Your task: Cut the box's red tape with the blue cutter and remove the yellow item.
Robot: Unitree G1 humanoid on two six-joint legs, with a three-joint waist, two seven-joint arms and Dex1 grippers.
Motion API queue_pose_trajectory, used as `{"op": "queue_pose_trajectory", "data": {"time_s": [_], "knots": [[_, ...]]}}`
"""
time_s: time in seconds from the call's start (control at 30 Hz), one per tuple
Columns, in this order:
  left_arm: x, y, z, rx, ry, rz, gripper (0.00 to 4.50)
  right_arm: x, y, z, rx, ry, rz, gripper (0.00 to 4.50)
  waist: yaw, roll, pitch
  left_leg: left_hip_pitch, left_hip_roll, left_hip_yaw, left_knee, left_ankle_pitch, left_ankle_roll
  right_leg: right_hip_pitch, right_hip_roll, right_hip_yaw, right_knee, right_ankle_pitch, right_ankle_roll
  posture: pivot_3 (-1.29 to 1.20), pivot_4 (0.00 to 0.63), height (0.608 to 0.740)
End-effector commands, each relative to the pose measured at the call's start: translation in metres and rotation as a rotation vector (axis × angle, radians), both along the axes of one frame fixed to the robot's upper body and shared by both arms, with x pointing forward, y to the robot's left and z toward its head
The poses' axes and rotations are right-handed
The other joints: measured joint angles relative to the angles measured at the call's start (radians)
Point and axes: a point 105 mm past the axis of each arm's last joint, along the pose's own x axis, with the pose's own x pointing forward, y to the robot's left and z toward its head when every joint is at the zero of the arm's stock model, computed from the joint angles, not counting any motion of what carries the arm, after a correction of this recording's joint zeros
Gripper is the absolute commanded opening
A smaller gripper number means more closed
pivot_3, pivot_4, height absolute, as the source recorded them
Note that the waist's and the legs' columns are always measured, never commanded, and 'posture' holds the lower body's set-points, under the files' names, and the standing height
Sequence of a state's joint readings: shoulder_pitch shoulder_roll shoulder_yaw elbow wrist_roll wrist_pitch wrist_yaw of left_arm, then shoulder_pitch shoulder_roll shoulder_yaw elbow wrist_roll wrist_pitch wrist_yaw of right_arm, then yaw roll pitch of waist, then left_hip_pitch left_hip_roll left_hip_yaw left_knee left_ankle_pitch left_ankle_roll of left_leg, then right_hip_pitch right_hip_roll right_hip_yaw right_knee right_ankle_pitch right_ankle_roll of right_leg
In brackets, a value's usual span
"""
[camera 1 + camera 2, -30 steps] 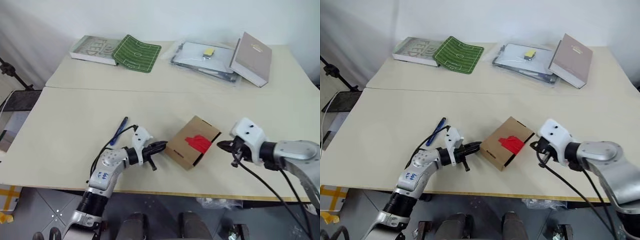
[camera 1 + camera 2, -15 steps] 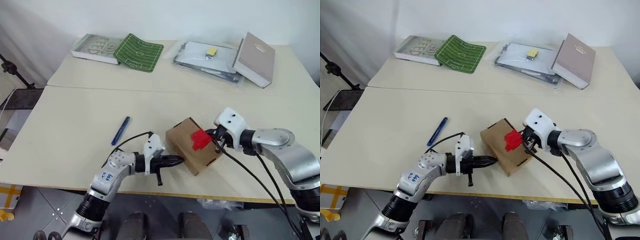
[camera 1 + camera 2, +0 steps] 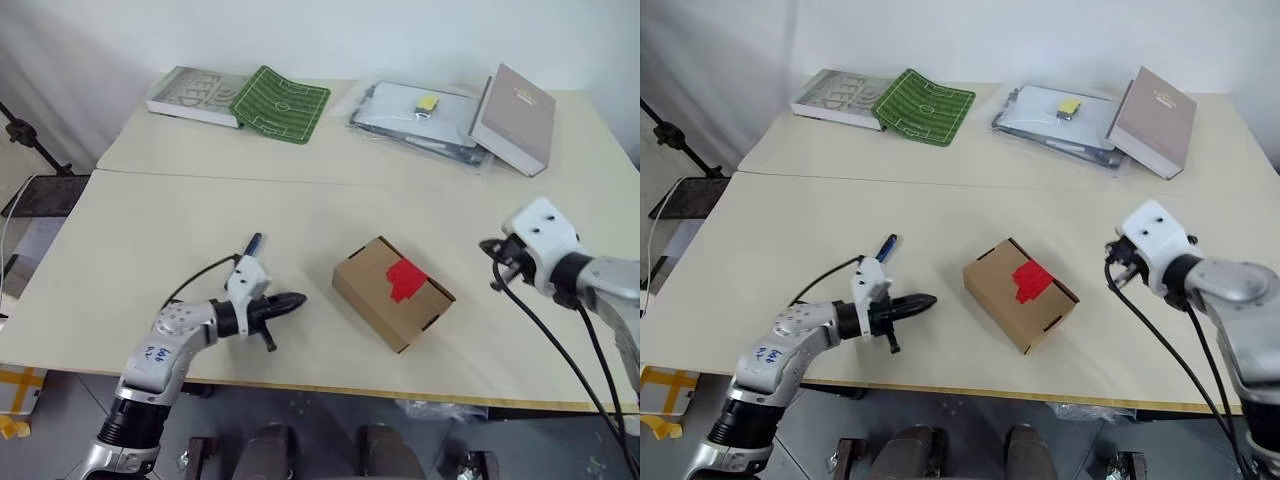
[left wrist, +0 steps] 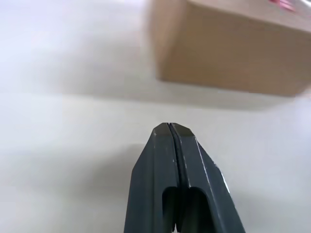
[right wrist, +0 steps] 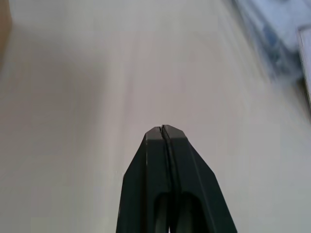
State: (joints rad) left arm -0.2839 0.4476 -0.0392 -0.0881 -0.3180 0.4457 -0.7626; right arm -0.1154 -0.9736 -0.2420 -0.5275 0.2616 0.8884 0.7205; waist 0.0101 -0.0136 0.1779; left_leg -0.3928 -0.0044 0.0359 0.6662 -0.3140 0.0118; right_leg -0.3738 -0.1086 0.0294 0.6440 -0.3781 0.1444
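Note:
The brown cardboard box (image 3: 392, 294) lies flat near the table's front edge, flaps closed, with the red tape (image 3: 405, 279) on its top. The blue cutter (image 3: 885, 246) lies on the table to the left of the box, partly hidden behind my left wrist. My left gripper (image 3: 298, 299) is shut and empty, pointing at the box's left side a short gap away; the box's side (image 4: 228, 53) faces it there. My right gripper (image 3: 1114, 256) is shut and empty, off to the box's right over bare table. The yellow item is in plain view.
At the back stand a grey book (image 3: 192, 95) and a green pitch-patterned pad (image 3: 284, 103) on the left. A plastic sleeve (image 3: 415, 115) with a small flat yellow piece (image 3: 428, 102) and another grey book (image 3: 514, 115) are on the right.
Half a second ago both grippers pressed the box from either side and it stood tilted. Both have since drawn apart, left one leftward, right one rightward, and the box lies flat.

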Motion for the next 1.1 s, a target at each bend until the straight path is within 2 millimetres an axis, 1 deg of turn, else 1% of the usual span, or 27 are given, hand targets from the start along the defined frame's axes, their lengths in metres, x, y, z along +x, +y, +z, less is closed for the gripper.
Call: {"op": "queue_pose_trajectory", "data": {"time_s": [0.03, 0.13, 0.2, 0.27, 0.4, 0.5, 0.7, 0.9, 1.03, 1.1], "knots": [[0.022, -0.003, 0.014, -0.021, -0.127, 0.038, 0.0, -0.033, 0.006, -0.006, -0.06, 0.118, 0.039, 0.03, 0.005, 0.0, 0.0, 0.0, -0.001, 0.0, 0.001, 0.0, 0.001, 0.0, 0.0, 0.0, 0.0, 0.0, 0.0, 0.0, 0.15, 0.74], [0.032, -0.015, 0.021, -0.065, -0.165, 0.027, 0.0, -0.045, 0.016, -0.012, -0.028, 0.172, 0.065, 0.03, 0.001, -0.001, 0.0, 0.0, -0.002, 0.002, 0.002, 0.0, 0.002, 0.001, 0.002, 0.001, 0.0, 0.002, 0.003, 0.0, 0.15, 0.74], [0.038, -0.03, 0.024, -0.086, -0.183, -0.011, 0.0, -0.052, 0.032, -0.016, 0.024, 0.201, 0.115, 0.03, 0.0, -0.001, 0.0, 0.0, -0.002, 0.002, 0.003, 0.0, 0.003, 0.001, 0.002, 0.001, 0.0, 0.002, 0.004, 0.0, 0.15, 0.74], [0.041, -0.043, 0.026, -0.104, -0.192, -0.052, 0.0, -0.053, 0.043, -0.019, 0.054, 0.203, 0.136, 0.03, 0.001, -0.002, 0.0, 0.0, -0.001, 0.002, 0.004, 0.0, 0.002, 0.0, 0.004, 0.001, -0.001, 0.002, 0.004, 0.0, 0.15, 0.74], [0.041, -0.06, 0.026, -0.12, -0.183, -0.137, 0.0, -0.053, 0.057, -0.025, 0.1, 0.208, 0.153, 0.03, -0.002, -0.002, 0.001, 0.0, -0.001, 0.002, 0.004, 0.0, 0.002, 0.0, 0.004, 0.001, 0.0, 0.002, 0.004, 0.0, 0.15, 0.74], [0.034, -0.069, 0.023, -0.112, -0.157, -0.233, 0.0, -0.056, 0.065, -0.028, 0.114, 0.216, 0.169, 0.03, -0.004, -0.002, 0.001, 0.0, -0.001, 0.002, 0.004, 0.0, 0.002, -0.001, 0.004, 0.001, 0.001, 0.002, 0.004, 0.0, 0.15, 0.74], [0.019, -0.078, 0.017, -0.091, -0.115, -0.367, 0.0, -0.063, 0.08, -0.024, 0.154, 0.224, 0.215, 0.03, -0.01, -0.003, 0.001, 0.0, -0.001, 0.002, 0.004, 0.0, 0.002, -0.001, 0.004, 0.001, 0.001, 0.002, 0.004, 0.0, 0.15, 0.74], [0.014, -0.08, 0.016, -0.088, -0.099, -0.392, 0.0, -0.069, 0.087, -0.023, 0.18, 0.237, 0.233, 0.03, -0.01, -0.003, 0.001, 0.0, -0.001, 0.001, 0.004, 0.0, 0.002, 0.0, 0.004, 0.001, 0.001, 0.002, 0.004, 0.0, 0.15, 0.74], [0.019, -0.075, 0.012, -0.072, -0.097, -0.348, 0.0, -0.068, 0.081, -0.027, 0.165, 0.241, 0.199, 0.03, -0.01, -0.003, 0.001, 0.0, -0.001, 0.001, 0.004, 0.0, 0.002, 0.0, 0.004, 0.001, 0.001, 0.002, 0.004, 0.0, 0.15, 0.74], [0.023, -0.069, 0.011, -0.062, -0.078, -0.315, 0.0, -0.065, 0.067, -0.028, 0.135, 0.235, 0.156, 0.03, -0.009, -0.003, 0.001, 0.0, -0.001, 0.001, 0.004, 0.0, 0.002, 0.0, 0.004, 0.001, 0.001, 0.002, 0.004, 0.0, 0.15, 0.74]]}}
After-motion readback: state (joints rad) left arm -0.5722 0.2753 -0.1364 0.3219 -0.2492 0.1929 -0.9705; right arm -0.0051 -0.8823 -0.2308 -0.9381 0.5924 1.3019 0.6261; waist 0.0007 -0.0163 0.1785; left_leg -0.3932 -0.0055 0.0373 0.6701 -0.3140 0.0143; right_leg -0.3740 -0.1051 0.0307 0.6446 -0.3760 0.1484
